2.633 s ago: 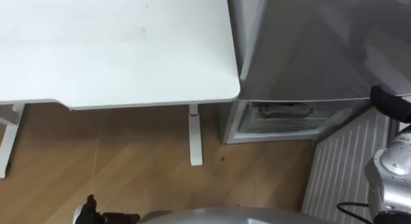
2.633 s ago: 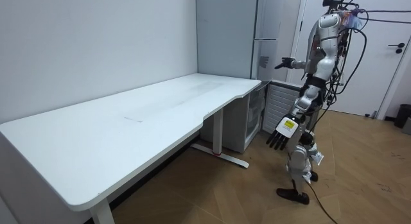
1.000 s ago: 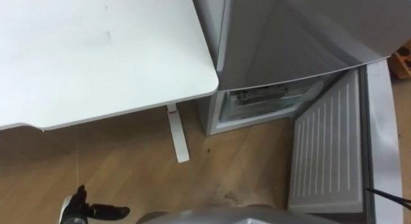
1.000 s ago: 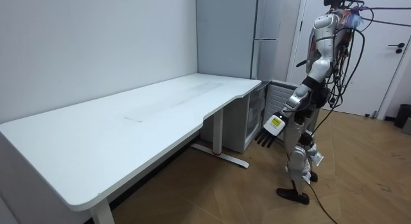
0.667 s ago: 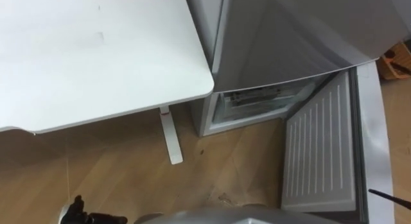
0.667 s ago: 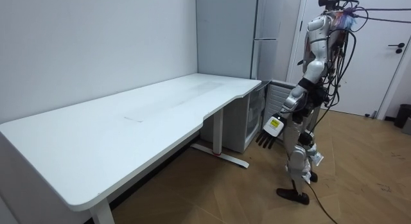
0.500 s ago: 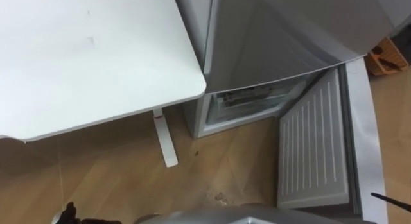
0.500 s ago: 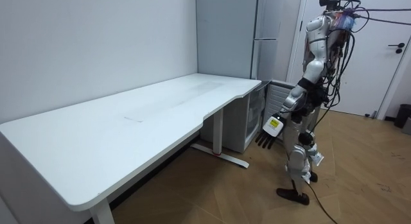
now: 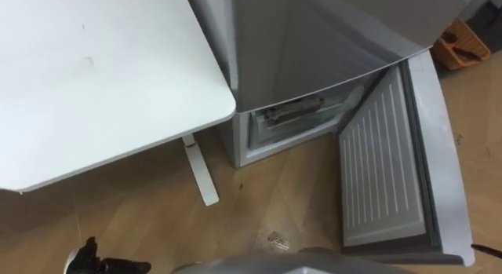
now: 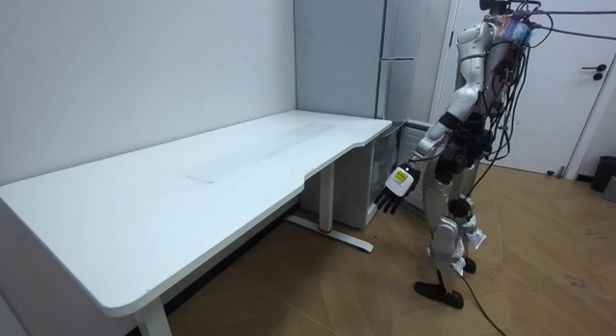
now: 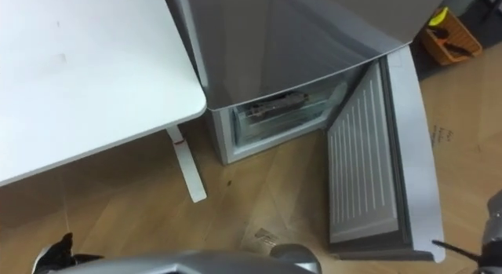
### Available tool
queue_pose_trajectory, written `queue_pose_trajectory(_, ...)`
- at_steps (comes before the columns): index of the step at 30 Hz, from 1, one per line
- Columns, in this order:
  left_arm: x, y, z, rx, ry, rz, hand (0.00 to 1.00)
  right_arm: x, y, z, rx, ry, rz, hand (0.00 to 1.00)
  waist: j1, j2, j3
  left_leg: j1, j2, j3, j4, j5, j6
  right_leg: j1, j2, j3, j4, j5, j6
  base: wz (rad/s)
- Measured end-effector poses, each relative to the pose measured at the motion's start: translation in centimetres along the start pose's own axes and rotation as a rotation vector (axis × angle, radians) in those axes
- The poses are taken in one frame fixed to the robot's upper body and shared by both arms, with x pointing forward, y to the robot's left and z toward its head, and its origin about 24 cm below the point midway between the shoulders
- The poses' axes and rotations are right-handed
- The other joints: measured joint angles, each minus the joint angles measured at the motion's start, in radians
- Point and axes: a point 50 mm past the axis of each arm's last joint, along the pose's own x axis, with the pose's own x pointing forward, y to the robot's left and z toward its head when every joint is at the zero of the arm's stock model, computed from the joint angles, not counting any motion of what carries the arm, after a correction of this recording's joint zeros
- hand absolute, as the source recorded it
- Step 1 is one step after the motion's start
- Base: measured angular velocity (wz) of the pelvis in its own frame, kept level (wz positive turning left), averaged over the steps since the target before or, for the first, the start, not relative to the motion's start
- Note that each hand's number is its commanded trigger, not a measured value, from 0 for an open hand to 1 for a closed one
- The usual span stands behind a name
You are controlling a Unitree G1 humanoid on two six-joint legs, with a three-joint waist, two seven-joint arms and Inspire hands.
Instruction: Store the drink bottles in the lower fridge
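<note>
- Still low, much as it was moments ago, the robot's left hand (image 10: 396,181) now hangs ahead of its body. The fingers are relaxed and point down, and they hold nothing.
- The head camera has swung to the robot's right since then, so the full length of the open door (image 9: 384,172) is now in the eye views.
- The robot stands upright on the wooden floor (image 9: 141,219), off the far end of the white desk (image 9: 94,78), facing the grey fridge (image 9: 314,38).
- The lower fridge (image 9: 292,123) stands open below the grey front. Its door is swung wide to the robot's right, showing the ribbed white inner side.
- Something dark lies on the top shelf inside that compartment. It is too blurred to tell whether it is a drink.
- A white desk leg (image 9: 200,176) meets the floor just left of the fridge's lower corner.
- A small clear scrap (image 9: 276,240) lies on the floor in front of the open compartment.
- An orange box (image 9: 459,42) sits on the floor beyond the door's far edge.
</note>
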Motion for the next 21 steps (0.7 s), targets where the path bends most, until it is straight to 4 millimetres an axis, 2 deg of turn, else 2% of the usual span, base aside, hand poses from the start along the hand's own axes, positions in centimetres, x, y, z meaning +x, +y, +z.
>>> queue_pose_trajectory(3,0.0,0.0,0.0,0.0,0.005,0.0,0.0,0.2,-0.4,-2.1,0.023,0.113,0.021,0.0,0.005,-0.01,0.0,-0.001,0.0,-0.013,0.0,0.0,0.0,0.007,0.0,-0.006,-0.012,0.001,0.001,0.04)
queue_pose_trajectory(7,0.0,0.0,-0.5,0.001,0.023,-0.001,0.0,-0.5,-1.5,-6.9,0.05,0.34,0.051,0.0,0.018,-0.02,0.0005,0.018,0.001,-0.029,0.0,0.0,0.0,0.042,0.0,-0.023,-0.029,0.003,0.0,0.09)
queue_pose_trajectory(9,0.0,-0.1,-0.8,0.001,0.037,-0.004,0.0,-1.1,-1.9,-8.7,0.082,0.424,0.049,0.0,0.019,-0.016,0.0044,0.024,0.001,-0.042,-0.001,-0.001,-0.001,0.055,0.0,-0.03,-0.033,0.003,0.0,0.14)
queue_pose_trajectory(11,-0.1,-0.1,-1.1,0.003,0.049,-0.004,0.0,-2.1,-2.5,-11.1,0.12,0.522,0.059,0.0,0.025,-0.011,0.0028,0.031,0.003,-0.05,-0.002,-0.004,-0.006,0.07,0.001,-0.041,-0.043,0.004,-0.001,0.09)
queue_pose_trajectory(13,-0.2,-0.1,-1.5,0.004,0.06,-0.006,0.0,-2.9,-2.7,-12.4,0.156,0.577,0.073,0.0,0.027,-0.006,-0.003,0.035,0.005,-0.052,-0.009,-0.006,-0.008,0.071,0.003,-0.047,-0.041,0.004,-0.001,0.03)
queue_pose_trajectory(15,-0.3,0.0,-2.1,0.004,0.075,-0.006,0.0,-3.1,-2.8,-12.9,0.186,0.591,0.095,0.0,0.02,0.005,0.0002,0.04,0.005,-0.053,-0.011,-0.006,-0.008,0.075,0.004,-0.047,-0.041,0.005,-0.002,-0.02)
queue_pose_trajectory(21,-0.4,-0.6,-2.9,0.003,0.115,-0.034,0.0,-4.4,-2.7,-14.8,0.185,0.657,0.218,0.0,0.021,0.002,-0.0012,0.062,0.015,-0.069,-0.013,-0.01,-0.014,0.113,0.015,-0.062,-0.061,0.011,-0.011,0.03)
